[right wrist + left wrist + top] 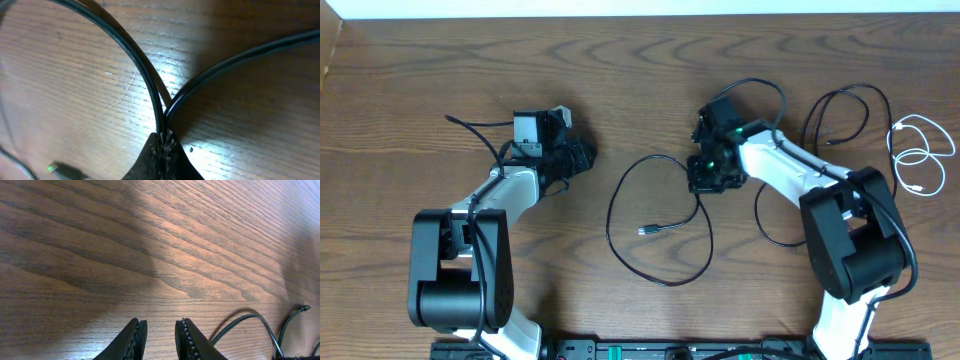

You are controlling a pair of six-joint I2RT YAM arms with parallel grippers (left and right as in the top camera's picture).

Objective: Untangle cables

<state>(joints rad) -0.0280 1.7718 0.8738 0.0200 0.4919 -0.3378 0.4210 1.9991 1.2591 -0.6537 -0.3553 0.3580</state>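
At the left of the brown wood-grain desk [420, 80], our left end effector [160, 341] sits low over bare wood with its ribbed black fingers [135, 339] a little apart and nothing between them, so it is released and idle. A curve of dark cord [250, 317] lies just to its right, and we cannot tell which cord that is. Toward the middle lies the thin black looped cable [610, 222], a wide ring flat on the desk with its small plug end [648, 231] inside the ring. Further right, our right end effector [164, 147] is clenched on that cable at the ring's upper right, where two black strands run together into the fingertips. We judge the step in hand to be drawing this cable clear of its neighbours. To do it well, we should lift only slightly, pull slowly toward the open middle of the desk, and watch that the pinched strands do not drag the second thin black cable [850, 89] coiled beside the right arm. The thin white cable [920, 152] lies in loops at the far right, apart from the black ones, and needs no attention yet.
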